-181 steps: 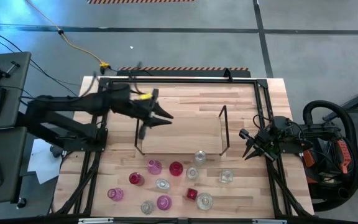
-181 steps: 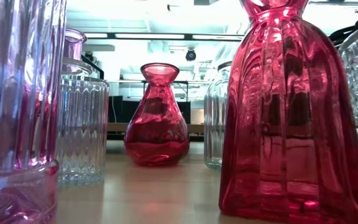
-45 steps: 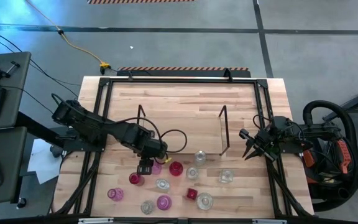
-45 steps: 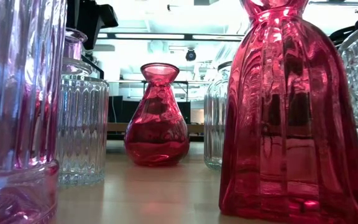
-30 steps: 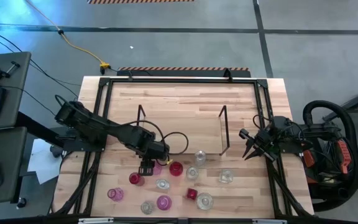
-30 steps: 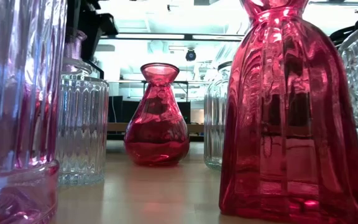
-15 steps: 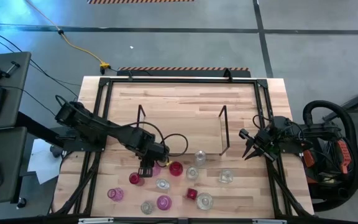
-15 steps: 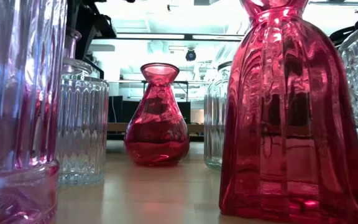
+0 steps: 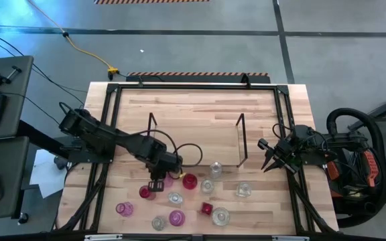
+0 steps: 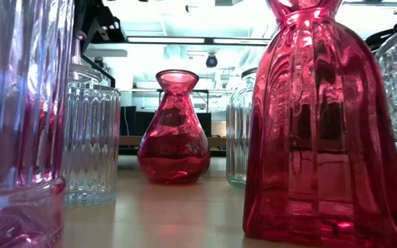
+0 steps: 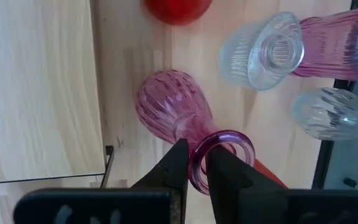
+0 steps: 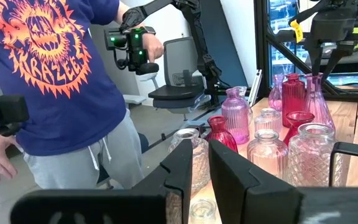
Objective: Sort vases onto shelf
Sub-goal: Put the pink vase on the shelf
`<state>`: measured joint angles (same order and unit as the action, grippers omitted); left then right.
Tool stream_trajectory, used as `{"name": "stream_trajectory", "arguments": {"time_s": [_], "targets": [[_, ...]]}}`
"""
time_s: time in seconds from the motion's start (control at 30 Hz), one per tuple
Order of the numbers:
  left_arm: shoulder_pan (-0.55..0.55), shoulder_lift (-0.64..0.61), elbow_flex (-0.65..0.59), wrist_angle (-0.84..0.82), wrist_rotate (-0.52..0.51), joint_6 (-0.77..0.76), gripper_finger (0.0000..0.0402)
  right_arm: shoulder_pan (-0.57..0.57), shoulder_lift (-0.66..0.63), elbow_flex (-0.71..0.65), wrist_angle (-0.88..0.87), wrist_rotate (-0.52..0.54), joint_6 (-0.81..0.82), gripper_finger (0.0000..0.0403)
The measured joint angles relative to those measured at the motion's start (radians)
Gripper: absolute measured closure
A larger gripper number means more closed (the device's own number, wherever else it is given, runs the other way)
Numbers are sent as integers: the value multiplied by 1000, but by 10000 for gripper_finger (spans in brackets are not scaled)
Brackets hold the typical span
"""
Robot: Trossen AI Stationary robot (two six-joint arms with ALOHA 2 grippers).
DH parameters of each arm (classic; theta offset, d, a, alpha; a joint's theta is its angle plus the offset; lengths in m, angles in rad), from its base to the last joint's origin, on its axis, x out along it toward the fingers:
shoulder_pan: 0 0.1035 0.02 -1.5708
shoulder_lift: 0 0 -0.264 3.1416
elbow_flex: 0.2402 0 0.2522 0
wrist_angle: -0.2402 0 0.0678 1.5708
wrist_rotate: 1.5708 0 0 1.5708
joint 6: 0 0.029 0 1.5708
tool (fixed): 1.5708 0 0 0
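Pink ribbed glass, one vase [image 11: 178,109], bulbous body with a narrow neck and flared rim: item currently being pinched. Left gripper [image 11: 191,163] is pressing its two dark fingers [image 11: 174,163] onto the rim wall, one finger outside the lip and the other apparently inside the mouth. In the high view the left gripper [image 9: 158,179] is sitting over the far-left part of the vase cluster, just near of the shelf's [image 9: 196,137] front edge.

Key relation: the vase's long axis is running upright, straight away from the gripper, body resting on the table below the rim. The shelf board is lying directly on the far side of it, close by, so the coming move is judged to be a lift up and a short carry away from the cluster. Left arm is much the nearer.

Neighbours: a red vase [image 9: 189,181] just to the right, clear vases [image 11: 263,51] beside it.

Right gripper [image 9: 268,159] is waiting at the right table edge, fingers nearly together, holding nothing.

Writing: orange lettering on a person's blue shirt [image 12: 48,50], reading roughly "KRAZEES"; not certain.
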<state>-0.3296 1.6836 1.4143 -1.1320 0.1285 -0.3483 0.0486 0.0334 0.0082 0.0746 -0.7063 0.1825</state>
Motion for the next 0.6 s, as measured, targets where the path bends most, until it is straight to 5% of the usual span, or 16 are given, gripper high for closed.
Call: {"name": "stream_trajectory", "arguments": {"time_s": [0.6], "targets": [[11,-17,-4,-27,116,-52,383,0,0,0,0,0,0,355]]}}
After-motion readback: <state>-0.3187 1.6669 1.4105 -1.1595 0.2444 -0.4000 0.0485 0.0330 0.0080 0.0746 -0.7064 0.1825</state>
